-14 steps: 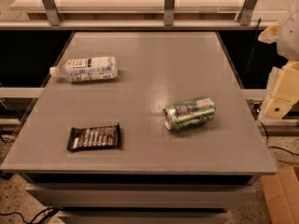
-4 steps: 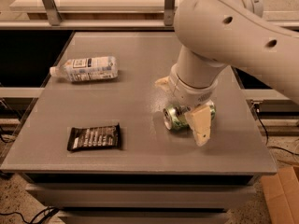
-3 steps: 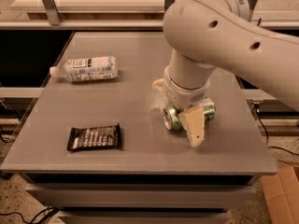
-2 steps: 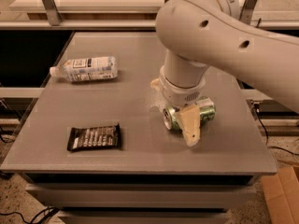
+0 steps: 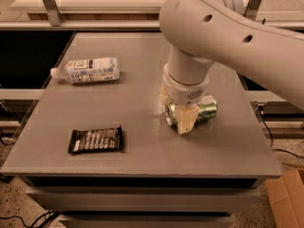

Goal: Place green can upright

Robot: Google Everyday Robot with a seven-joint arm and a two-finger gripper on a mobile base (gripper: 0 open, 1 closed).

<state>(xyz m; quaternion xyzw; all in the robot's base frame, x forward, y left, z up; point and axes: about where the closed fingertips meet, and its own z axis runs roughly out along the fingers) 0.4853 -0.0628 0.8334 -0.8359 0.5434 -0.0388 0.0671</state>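
The green can (image 5: 205,111) lies on its side on the grey table (image 5: 142,141), right of the middle, its silver top facing front left. My gripper (image 5: 175,109) is straight over the can's silver end, with one cream finger (image 5: 186,119) in front of the can and the other finger (image 5: 164,95) behind it. The fingers straddle the can's end. The white arm covers much of the can.
A clear plastic bottle with a white label (image 5: 88,70) lies on its side at the back left. A dark snack packet (image 5: 96,139) lies flat at the front left. A cardboard box (image 5: 286,198) sits on the floor at the right.
The arm came in from the right and went down over the can. In the last second it shifted slightly left, with the fingers staying around the can's end. The can has moved slightly.
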